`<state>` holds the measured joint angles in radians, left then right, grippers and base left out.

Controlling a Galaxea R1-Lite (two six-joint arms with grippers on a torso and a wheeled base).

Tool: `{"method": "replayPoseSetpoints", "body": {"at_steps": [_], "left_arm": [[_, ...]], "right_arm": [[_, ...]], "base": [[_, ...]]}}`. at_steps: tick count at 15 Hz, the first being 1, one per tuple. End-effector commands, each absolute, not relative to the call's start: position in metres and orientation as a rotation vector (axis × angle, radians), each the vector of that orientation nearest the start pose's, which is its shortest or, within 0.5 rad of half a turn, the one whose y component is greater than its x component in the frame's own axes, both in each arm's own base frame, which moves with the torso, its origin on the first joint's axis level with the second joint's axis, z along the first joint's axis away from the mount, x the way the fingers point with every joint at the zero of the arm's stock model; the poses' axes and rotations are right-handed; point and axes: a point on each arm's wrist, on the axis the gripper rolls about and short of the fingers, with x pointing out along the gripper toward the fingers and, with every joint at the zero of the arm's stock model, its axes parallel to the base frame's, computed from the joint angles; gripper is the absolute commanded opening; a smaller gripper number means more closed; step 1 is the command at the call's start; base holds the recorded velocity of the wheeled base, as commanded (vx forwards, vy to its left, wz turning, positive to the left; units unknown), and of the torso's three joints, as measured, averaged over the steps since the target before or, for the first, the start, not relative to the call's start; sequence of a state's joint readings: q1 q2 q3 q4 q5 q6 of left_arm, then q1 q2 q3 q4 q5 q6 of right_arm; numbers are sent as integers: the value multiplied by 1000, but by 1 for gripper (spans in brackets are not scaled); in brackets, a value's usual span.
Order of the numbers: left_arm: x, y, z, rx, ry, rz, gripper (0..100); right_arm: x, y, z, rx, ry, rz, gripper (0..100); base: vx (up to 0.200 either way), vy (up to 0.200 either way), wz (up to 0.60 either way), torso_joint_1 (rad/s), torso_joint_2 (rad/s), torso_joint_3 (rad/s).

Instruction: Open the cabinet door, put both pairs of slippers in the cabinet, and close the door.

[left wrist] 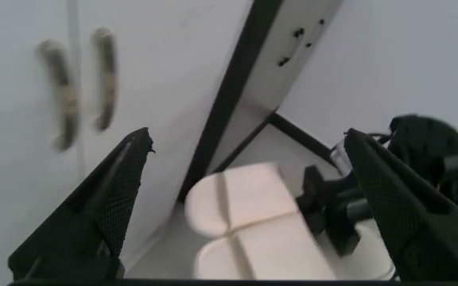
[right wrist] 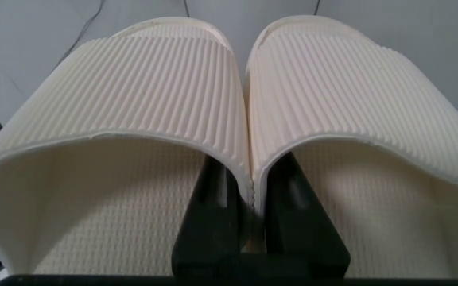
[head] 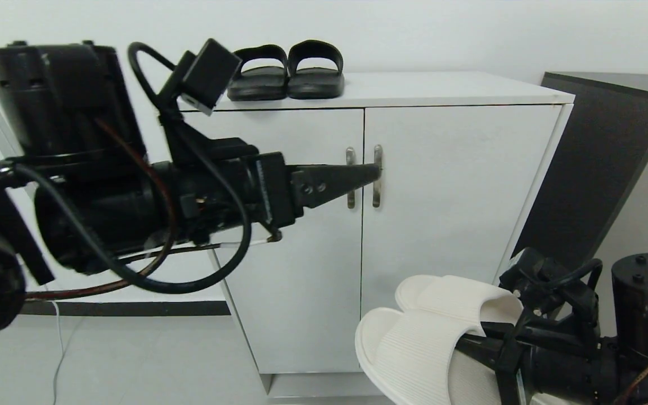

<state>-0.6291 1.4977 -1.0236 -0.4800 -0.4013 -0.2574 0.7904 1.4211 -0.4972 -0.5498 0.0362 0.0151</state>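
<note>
The white cabinet has both doors shut, and its two metal handles sit side by side at the middle seam. A pair of black slippers rests on the cabinet top at the left. My left gripper is open, level with the handles and just in front of them, with nothing between its fingers. Low at the right, my right gripper is shut on the pair of white slippers, pinching the inner edges of their two straps together.
A dark grey unit stands against the cabinet's right side. A black baseboard strip runs along the wall at the left, above pale floor with a thin cable on it.
</note>
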Motion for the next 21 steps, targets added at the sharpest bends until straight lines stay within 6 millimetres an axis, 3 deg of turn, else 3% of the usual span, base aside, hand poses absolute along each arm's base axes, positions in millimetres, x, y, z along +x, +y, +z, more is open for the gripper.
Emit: {"method": "replayPoseSetpoints", "body": {"at_steps": [1, 6, 16, 21], "left_arm": [[236, -199, 280, -258, 178, -1063, 100], [265, -223, 273, -292, 224, -994, 100], [288, -232, 277, -305, 224, -852, 100], [316, -242, 267, -303, 226, -787, 100]], "right_arm": [[151, 154, 165, -127, 363, 816, 0], [152, 155, 165, -127, 366, 820, 0], [151, 154, 165, -126, 363, 822, 0], [151, 154, 165, -126, 363, 822, 0]], "base": [[0, 0, 0, 0, 0, 0], [0, 0, 0, 0, 0, 0], [0, 0, 0, 0, 0, 0], [0, 0, 0, 0, 0, 0]]}}
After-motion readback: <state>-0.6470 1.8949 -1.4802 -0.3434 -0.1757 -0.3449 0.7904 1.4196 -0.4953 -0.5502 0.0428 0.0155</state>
